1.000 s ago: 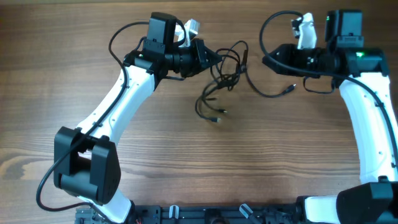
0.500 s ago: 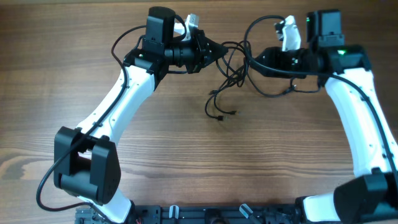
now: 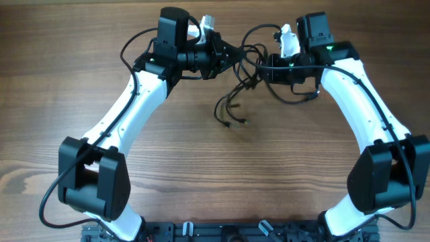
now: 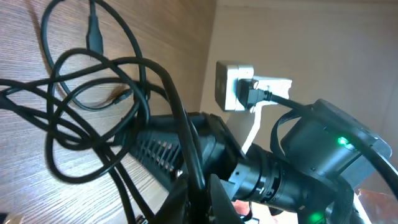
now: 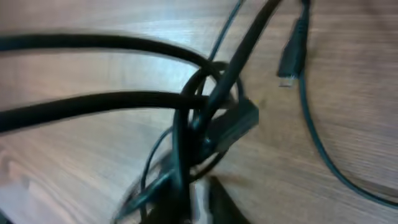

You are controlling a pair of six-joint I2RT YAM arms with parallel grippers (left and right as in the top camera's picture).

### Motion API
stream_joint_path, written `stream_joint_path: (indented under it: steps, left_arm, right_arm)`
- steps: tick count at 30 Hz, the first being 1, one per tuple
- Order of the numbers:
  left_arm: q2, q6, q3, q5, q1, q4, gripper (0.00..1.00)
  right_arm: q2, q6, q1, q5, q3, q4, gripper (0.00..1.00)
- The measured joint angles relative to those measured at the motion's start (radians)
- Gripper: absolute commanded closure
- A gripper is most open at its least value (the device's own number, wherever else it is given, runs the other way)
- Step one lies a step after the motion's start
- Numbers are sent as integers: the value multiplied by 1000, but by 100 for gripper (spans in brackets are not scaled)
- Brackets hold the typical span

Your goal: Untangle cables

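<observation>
Leftward has swung the right gripper (image 3: 263, 64), into the thin, glossy, looped black cables (image 3: 230, 109); its grip is unclear. The left gripper (image 3: 238, 57) pinches one strand.

**Overhead view:** bright, even light; soft shadows on the wooden table (image 3: 215, 175); sharp throughout. **Right wrist view:** cables (image 5: 211, 99) heavily blurred, perhaps by motion; pale glare far left.

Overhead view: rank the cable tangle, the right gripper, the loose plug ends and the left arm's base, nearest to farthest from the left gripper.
From the left gripper:
1. cable tangle, at its fingertips.
2. right gripper, just beyond the tangle.
3. loose plug ends, lower down, mid-table.
4. left arm's base, far off at the lower corner.
</observation>
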Motion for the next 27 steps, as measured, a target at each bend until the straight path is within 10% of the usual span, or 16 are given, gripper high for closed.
stream_joint_path:
  steps: [21,27]
  left_arm:
    - [0,465,1,-116,119,-370,96]
    - [0,557,1,-371,154,-526,96]
  right_arm:
    - [0,52,-290,39,-1,-17,96]
    - [0,59,-348,-22,-1,-23,96]
